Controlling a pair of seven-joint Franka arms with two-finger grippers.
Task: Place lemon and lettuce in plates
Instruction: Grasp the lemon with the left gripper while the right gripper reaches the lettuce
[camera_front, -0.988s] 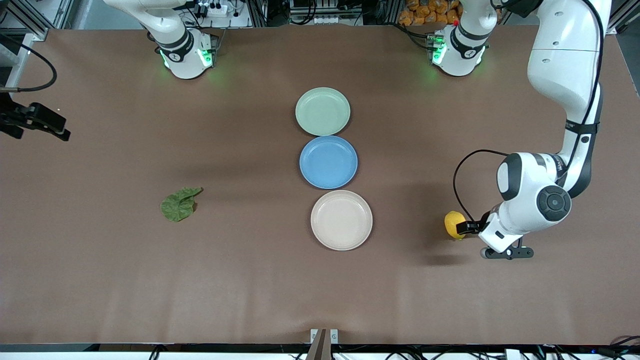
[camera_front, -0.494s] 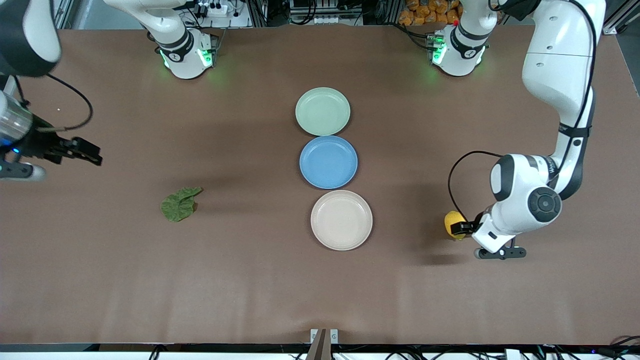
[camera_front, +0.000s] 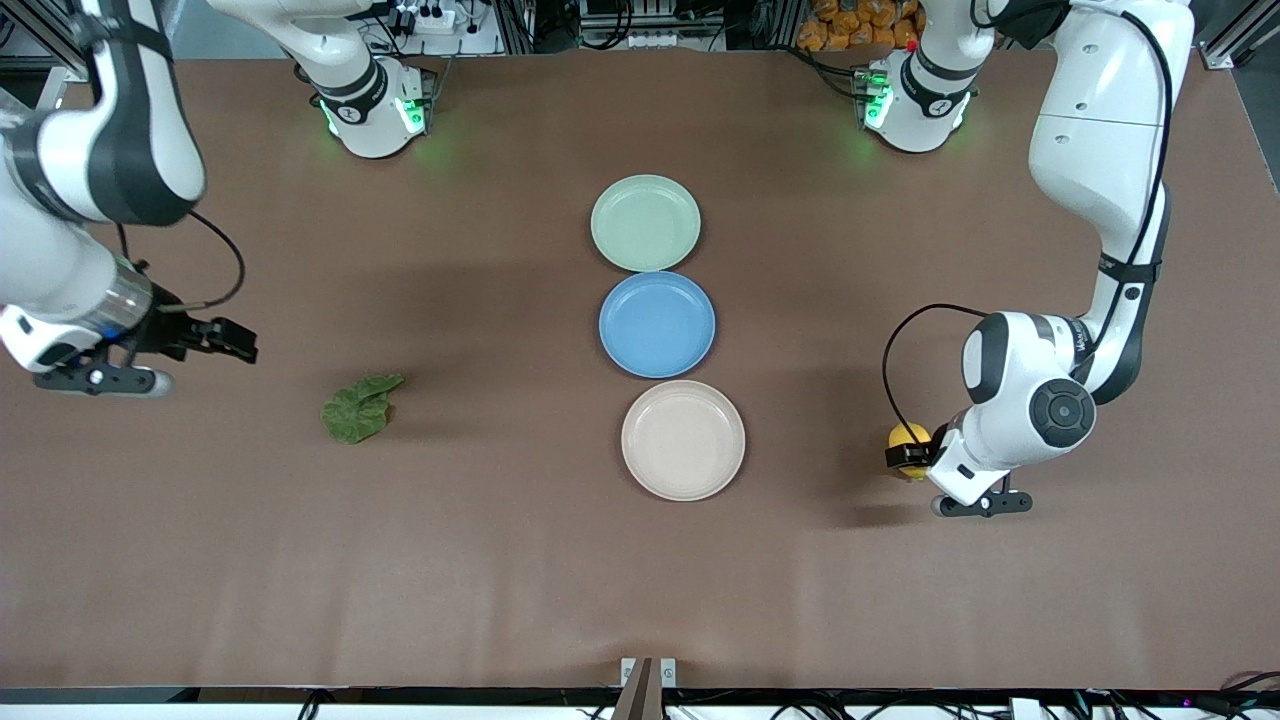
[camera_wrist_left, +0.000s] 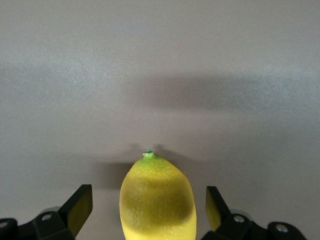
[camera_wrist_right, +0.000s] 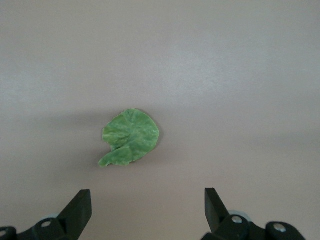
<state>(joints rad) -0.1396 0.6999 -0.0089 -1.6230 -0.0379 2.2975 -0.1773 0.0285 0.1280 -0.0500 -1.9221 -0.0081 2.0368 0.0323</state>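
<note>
The yellow lemon (camera_front: 908, 437) lies on the brown table toward the left arm's end, beside the cream-white plate (camera_front: 683, 440). My left gripper (camera_front: 906, 457) is open around it; in the left wrist view the lemon (camera_wrist_left: 157, 200) sits between the two fingers with gaps on both sides. The green lettuce leaf (camera_front: 356, 408) lies toward the right arm's end. My right gripper (camera_front: 232, 342) is open and empty, off to the side of the leaf; its wrist view shows the leaf (camera_wrist_right: 130, 136) ahead of the fingers. The mint green plate (camera_front: 645, 222) lies farthest from the camera.
A blue plate (camera_front: 657, 323) lies between the mint and cream plates in a row at the table's middle. The brown tabletop (camera_front: 500, 560) is bare near the front camera.
My right arm has swung in from the table's edge toward the lettuce. My left gripper has slid further over the lemon, covering more of it.
</note>
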